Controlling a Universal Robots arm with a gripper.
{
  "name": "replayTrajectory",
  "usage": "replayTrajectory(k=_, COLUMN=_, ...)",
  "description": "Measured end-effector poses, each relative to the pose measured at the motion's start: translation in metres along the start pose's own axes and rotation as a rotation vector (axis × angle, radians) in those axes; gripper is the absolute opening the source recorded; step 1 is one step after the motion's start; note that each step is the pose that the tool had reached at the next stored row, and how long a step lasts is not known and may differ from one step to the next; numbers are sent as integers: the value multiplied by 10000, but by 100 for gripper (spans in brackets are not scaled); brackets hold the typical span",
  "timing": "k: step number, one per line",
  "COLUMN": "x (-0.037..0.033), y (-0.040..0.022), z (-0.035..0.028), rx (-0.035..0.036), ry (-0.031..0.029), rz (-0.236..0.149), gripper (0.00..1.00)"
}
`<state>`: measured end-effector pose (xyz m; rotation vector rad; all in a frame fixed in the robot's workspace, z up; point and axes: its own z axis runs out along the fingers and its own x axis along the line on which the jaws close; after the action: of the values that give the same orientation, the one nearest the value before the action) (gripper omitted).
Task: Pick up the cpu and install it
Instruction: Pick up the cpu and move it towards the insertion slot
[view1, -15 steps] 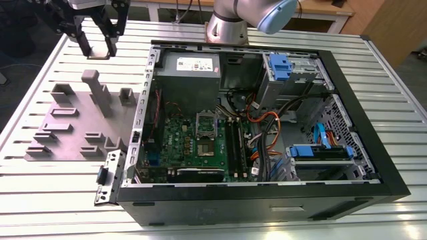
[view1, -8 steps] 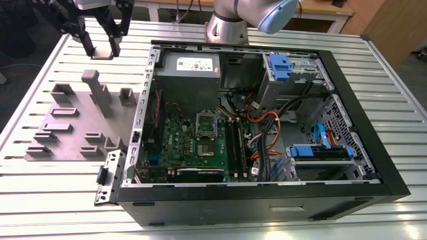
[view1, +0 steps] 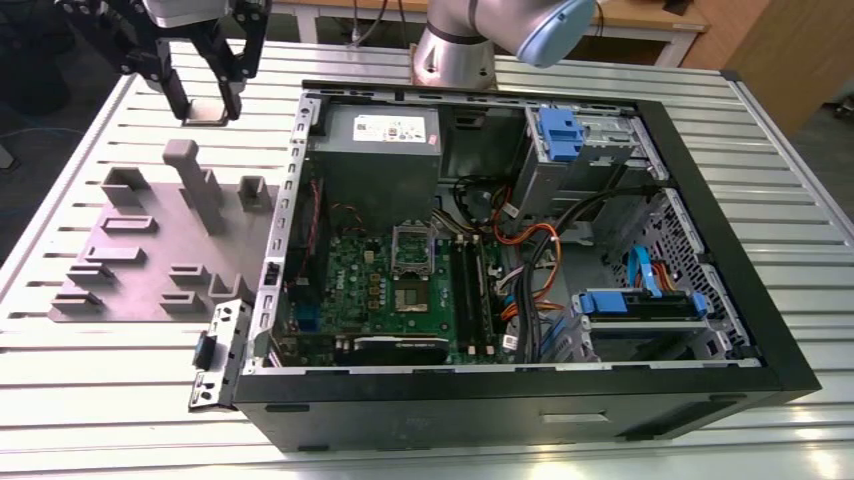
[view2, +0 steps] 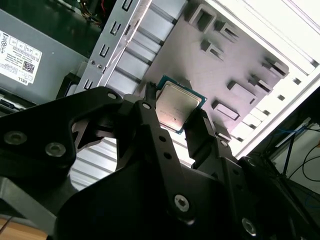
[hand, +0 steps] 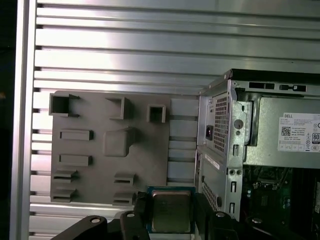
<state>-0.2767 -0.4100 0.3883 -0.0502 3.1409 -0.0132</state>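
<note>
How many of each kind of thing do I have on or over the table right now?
cpu: 1, gripped in the claw
grey holder plate: 1
open computer case: 1
Total: 3

White label (hand: 301, 132) on grey box (hand: 265, 152), in corner of computer case (hand: 220, 130): tiny black print, square code, mostly unreadable.
</note>
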Motion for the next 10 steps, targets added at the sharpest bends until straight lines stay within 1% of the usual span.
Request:
replayTrajectory(k=2, x=-24, y=-5, z=0, rx=1, ry=1, rz=3, gripper=47)
replayTrajectory(k=4, x=-75, y=-8, z=0, rx=1, ry=1, rz=3, gripper=47)
replayTrajectory(k=10, x=-280, y=-15, z=0, rx=1, ry=1, rz=2, gripper=47)
